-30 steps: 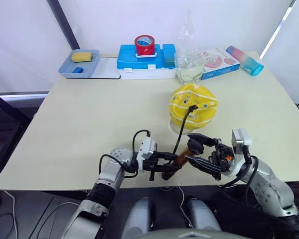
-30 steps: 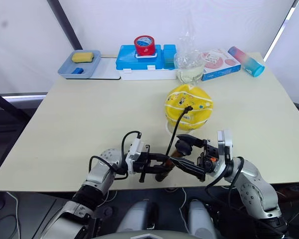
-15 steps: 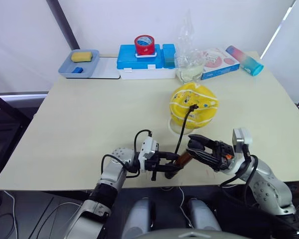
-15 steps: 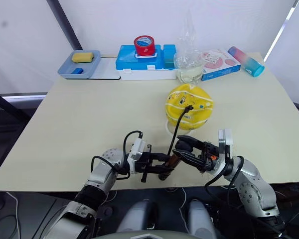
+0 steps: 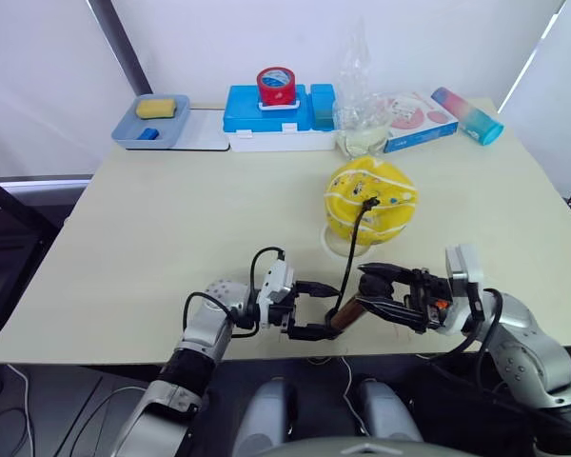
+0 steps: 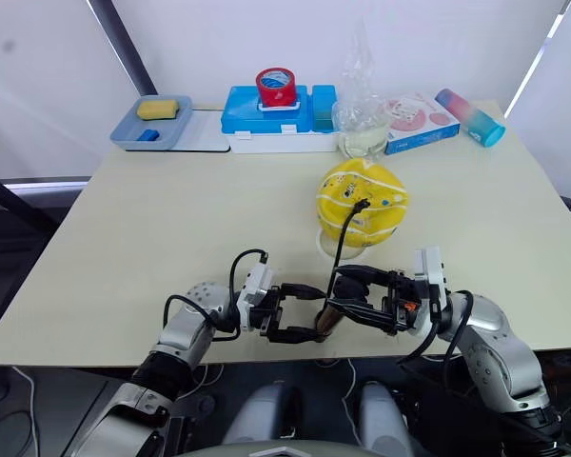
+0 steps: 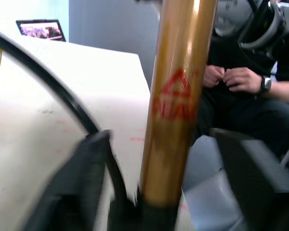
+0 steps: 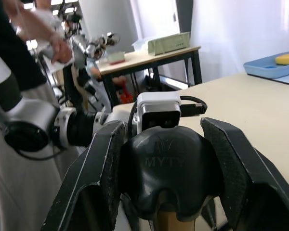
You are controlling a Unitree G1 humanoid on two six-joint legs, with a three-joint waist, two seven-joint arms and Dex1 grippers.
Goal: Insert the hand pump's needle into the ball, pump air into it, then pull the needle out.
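Amber-gold metal right in front of you: the hand pump (image 5: 347, 317) sits at the near edge of the table (image 5: 171, 238), held by your right gripper alone. Your left gripper (image 5: 316, 308) has its fingers spread wide around the lower black cap end, and in the left wrist view the tube stands between them with gaps on both sides, a red triangle mark and red lettering on the barrel that you cannot quite read. Your right gripper (image 5: 376, 289) has its two fingers closed on the black handle (image 8: 168, 166), which carries the moulded word "MYTY". The thin black hose (image 5: 354, 249) climbs from the pump up to the ball (image 5: 371, 202), and the needle (image 5: 369, 203) fitting sits on the top of it; the metal tip itself is too small to make out. The yellow ball looks saggy and dented, resting mid-table just beyond your grippers. At the far edge you have a red tape roll (image 5: 276, 85) on a blue box (image 5: 266, 109) and a light blue tray (image 5: 152, 129) with a yellow sponge (image 5: 162, 107).
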